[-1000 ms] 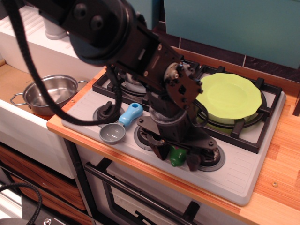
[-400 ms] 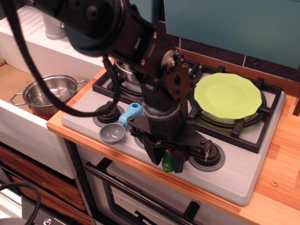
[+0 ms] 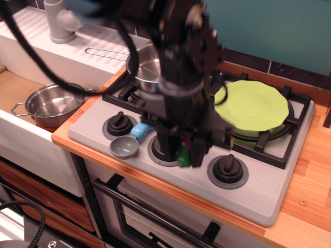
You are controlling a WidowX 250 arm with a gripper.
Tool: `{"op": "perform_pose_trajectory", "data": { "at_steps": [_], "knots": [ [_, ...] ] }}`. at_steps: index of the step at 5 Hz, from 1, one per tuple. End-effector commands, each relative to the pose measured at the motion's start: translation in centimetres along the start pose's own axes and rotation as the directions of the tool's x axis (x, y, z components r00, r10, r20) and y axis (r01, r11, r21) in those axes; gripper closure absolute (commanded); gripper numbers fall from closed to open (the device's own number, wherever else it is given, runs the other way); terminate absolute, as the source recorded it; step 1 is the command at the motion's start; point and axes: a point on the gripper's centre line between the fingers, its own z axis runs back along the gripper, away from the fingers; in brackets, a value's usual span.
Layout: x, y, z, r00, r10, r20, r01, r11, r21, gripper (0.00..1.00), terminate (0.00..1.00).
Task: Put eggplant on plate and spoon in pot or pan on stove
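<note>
The gripper [image 3: 182, 153] hangs over the front strip of the stove [image 3: 258, 188], around the middle knob, and its jaws are clamped on the eggplant [image 3: 184, 153]. You only really see the green cap end poking down between the dark fingers, with a sliver of purple above it, and the whole thing is motion-blurred. It looks lifted clear of the stove surface, though the blur makes that hard to call.

The plate [image 3: 253, 106] is sitting on the back right burner grate, nothing on it, just right of the arm.

The spoon [image 3: 127, 143] lies on the stove front, grey bowl toward the front edge between the left knob [image 3: 117, 125] and the middle one, blue handle running back under the arm.

The pan [image 3: 146, 64] is on the back left burner, partly hidden by the arm, with its wire handle sticking out left over the white drainboard [image 3: 77, 51].

A second steel pot [image 3: 50, 105] with side handles sits off to the left, lower than the wooden worktop [image 3: 305, 191].
</note>
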Motion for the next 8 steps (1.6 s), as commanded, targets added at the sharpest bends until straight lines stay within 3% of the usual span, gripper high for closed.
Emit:
{"op": "perform_pose_trajectory", "data": {
  "at_steps": [1,3,8],
  "knots": [
    [2.5,-0.8,4.5,1.0,-0.009,-0.004,0.009,1.0,0.0,1.0,0.0],
    [6.9,-0.3,3.7,0.999,-0.032,0.011,0.032,0.999,-0.023,1.0,0.0],
    [11.4,-3.0,0.3,0.997,0.01,0.077,-0.007,1.0,-0.027,1.0,0.0]
  ]
}}
